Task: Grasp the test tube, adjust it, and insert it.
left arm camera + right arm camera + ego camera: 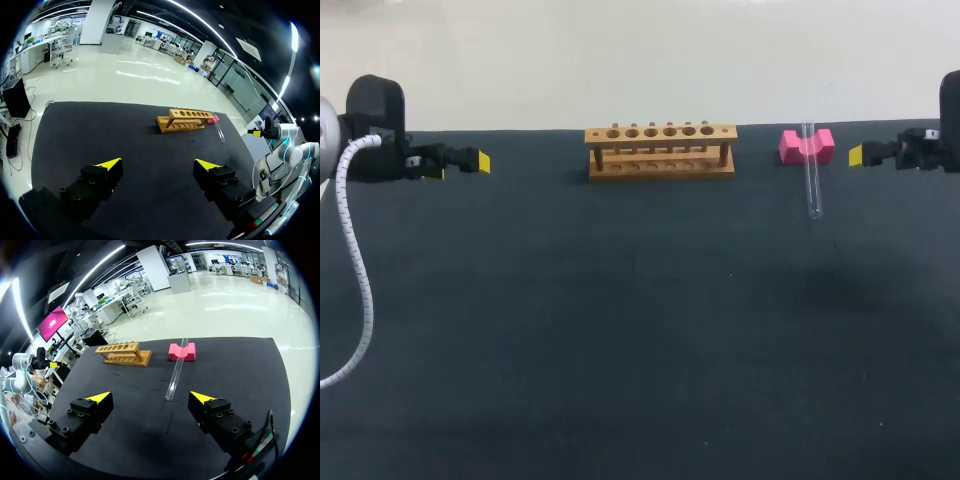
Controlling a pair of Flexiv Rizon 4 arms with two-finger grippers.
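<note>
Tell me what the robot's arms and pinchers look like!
The left arm and right arm are black and chunky. A white ribbed cable loops down from the left one, beside a silvery round part. The left gripper and right gripper each have two blocky black fingers with bolts, ending in bright yellow wedge tips.

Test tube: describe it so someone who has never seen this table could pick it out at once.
On the black table, find the wooden rack near the far edge, then the pink block to its right. The test tube lies across that block, its near end resting on the table. It alone is clear and slender.
</note>
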